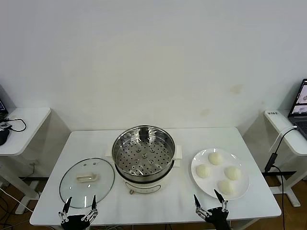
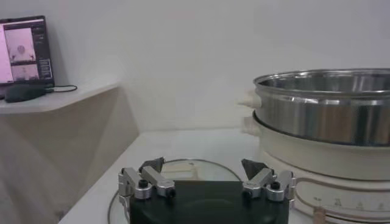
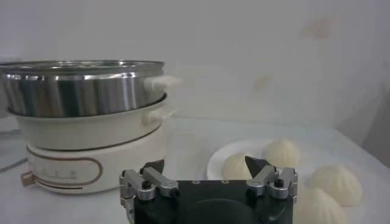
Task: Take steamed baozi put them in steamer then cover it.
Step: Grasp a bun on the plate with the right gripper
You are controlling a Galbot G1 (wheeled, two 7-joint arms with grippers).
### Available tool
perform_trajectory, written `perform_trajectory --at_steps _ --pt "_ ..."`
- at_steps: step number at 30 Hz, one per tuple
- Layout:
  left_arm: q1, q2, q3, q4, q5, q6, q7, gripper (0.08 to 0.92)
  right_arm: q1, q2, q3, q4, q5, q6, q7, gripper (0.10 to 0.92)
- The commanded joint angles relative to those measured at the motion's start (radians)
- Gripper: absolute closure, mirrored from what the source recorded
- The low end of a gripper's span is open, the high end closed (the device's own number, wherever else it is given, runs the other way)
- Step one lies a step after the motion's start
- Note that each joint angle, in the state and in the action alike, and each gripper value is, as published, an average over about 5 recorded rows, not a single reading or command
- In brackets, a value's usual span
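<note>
Several cream-white baozi (image 1: 215,158) lie on a white plate (image 1: 195,163) at the table's right. The steel steamer (image 1: 144,153) stands at the table's middle, uncovered, its perforated tray bare. Left of it the glass cover (image 1: 76,189) lies flat on the table, handle up. My left gripper (image 1: 81,199) hovers open at the front edge just before the cover (image 2: 183,165), with nothing between its fingers. My right gripper (image 1: 206,196) is open and empty at the front edge before the plate. In the right wrist view my right gripper (image 3: 204,163) faces the baozi (image 3: 283,152) and the steamer (image 3: 79,91).
Small side tables stand on both sides: the left one (image 1: 24,124) carries cables and a mouse, the right one (image 1: 292,134) a laptop. A black cable (image 1: 273,158) hangs beside the table's right edge. A white wall closes the back.
</note>
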Motion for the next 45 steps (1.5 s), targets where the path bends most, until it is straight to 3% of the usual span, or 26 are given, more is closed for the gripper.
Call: perform_trajectory --at_steps 1,6,13,25,34,45 --pt "-0.001 0.001 0.006 -0.021 0.038 0.060 -0.011 0.177 0.009 -0.003 0.008 -0.005 -0.088 0.005 0.021 0.203" --pt "-0.016 0.011 0.001 -0.037 0.054 0.105 -0.036 0.177 0.047 -0.046 0.055 0.001 -0.210 -0.027 0.038 0.203" --pt "-0.036 0.014 -0.003 -0.046 0.086 0.111 0.019 0.177 0.165 -0.225 0.142 -0.020 -0.354 -0.152 0.003 0.203" --pt "-0.030 0.008 -0.010 -0.058 0.115 0.121 0.035 0.177 0.472 -0.655 0.111 -0.152 -0.473 -0.317 -0.321 0.202" --pt "-0.027 0.000 -0.008 -0.060 0.132 0.121 0.035 0.177 0.971 -0.895 -0.327 -0.361 -0.434 -0.323 -0.571 0.202" --pt "-0.038 0.001 -0.005 -0.058 0.139 0.124 0.038 0.177 1.629 -0.905 -1.055 -0.585 -0.307 -0.320 -0.881 0.203"
